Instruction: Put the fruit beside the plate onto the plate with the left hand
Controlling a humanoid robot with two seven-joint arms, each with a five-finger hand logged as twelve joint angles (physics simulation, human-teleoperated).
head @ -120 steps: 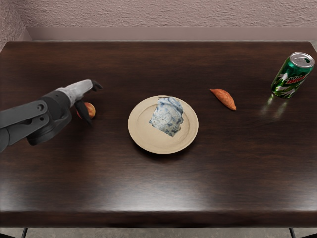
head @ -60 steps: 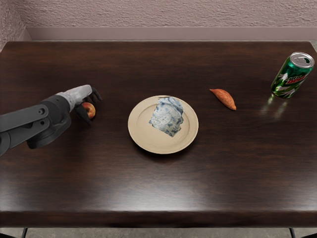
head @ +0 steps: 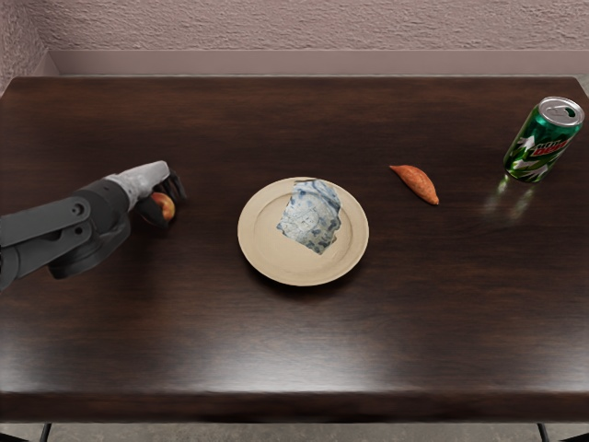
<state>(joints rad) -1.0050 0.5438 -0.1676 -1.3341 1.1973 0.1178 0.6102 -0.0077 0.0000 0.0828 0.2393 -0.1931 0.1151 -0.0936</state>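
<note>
On the left of the counter (head: 294, 350), the left robot hand (head: 147, 186) has tightened since a second ago: fingers spread then, now curled around the fruit (head: 167, 205), pinching it. Small, round and reddish, it sits under the dark fingertips on the glossy dark wood, well left of the round tan plate (head: 267, 260).

Soft, even overhead light; sharp render, no blur. Glossy dark table (head: 294, 368) shows faint sheen right of the left hand (head: 147, 187). There is a green reflection beside the soda can (head: 543, 138). The fruit (head: 165, 205) in the hand's grip sits shaded.
</note>
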